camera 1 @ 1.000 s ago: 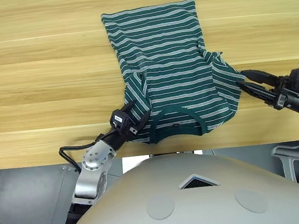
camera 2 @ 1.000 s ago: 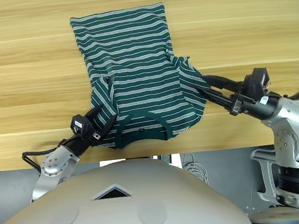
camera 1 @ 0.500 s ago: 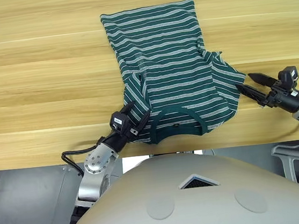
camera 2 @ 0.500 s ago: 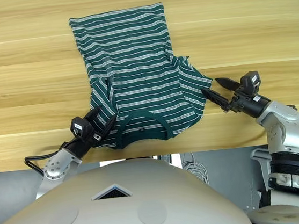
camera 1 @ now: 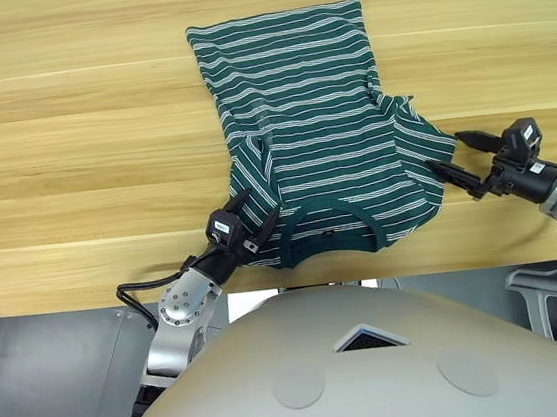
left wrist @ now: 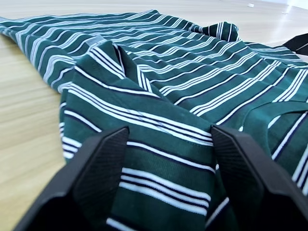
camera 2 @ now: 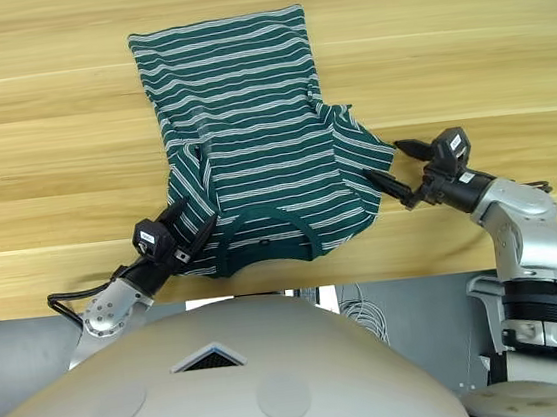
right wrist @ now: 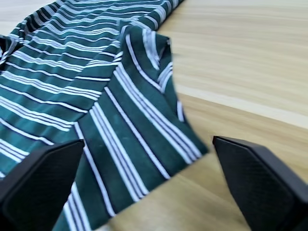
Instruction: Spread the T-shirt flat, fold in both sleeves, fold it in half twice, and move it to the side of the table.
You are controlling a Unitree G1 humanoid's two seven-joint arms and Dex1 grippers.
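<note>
Coming down from above, the right gripper (camera 1: 444, 149) is at the edge of the dark green, white-striped cotton T-shirt (camera 1: 301, 95). Half a second ago it was already at the sleeve's edge. Its fingers (right wrist: 43, 178) are spread wide, and the pointed tip of the shirt's right sleeve (right wrist: 159, 139) lies on the wood in the gap between them, not yet pinched.

Across the garment, the left gripper (camera 1: 260, 205) has barely shifted over the same second. Its fingers (left wrist: 98, 168) are also parted, with the rumpled left sleeve (left wrist: 144, 120) lying between them and running on past the fingertips.

The shirt rests on the pale wooden bench (camera 1: 70, 142). Its body stretches away beyond both sets of fingertips, and its collar (camera 1: 323, 205) lies between the two grippers at the near edge. Neither sleeve looks cleanly folded: the left is bunched and partly doubled over the body, and the right sticks out to the side.

The right arm's descent suggests a fresh try at the right sleeve, so the sleeve-folding step appears to be under way. The two half-folds and the move to the bench's side are yet to come. The fingers will need to close on the thin sleeve tip alone, and a bite that goes too shallow could slide off the cloth.
</note>
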